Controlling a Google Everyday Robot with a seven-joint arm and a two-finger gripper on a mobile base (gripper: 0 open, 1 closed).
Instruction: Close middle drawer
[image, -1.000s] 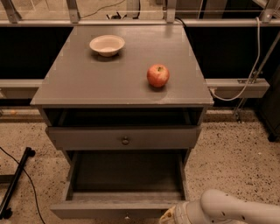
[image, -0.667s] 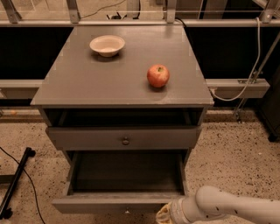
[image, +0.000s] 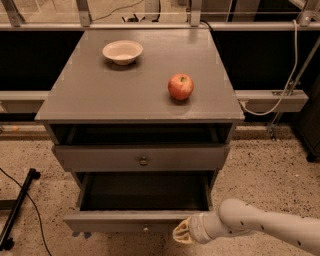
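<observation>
The middle drawer (image: 135, 220) is the lowest one in view on the grey cabinet. It is pulled far out, and its deep dark tray and low flat front with a tiny central knob (image: 145, 229) both show. My gripper (image: 182, 232) comes in from the lower right on a white arm. Its pale tip is against the right end of that drawer front.
Above the middle drawer is a taller grey front with a bigger dark knob (image: 143, 161), pulled out slightly. A white bowl (image: 122, 51) and a red apple (image: 180, 86) sit on the cabinet top (image: 100, 95). A black stand leg and cable (image: 17, 212) lie on the speckled floor at left.
My gripper has moved left and toward the cabinet. The middle drawer's front has slid back a little with it.
</observation>
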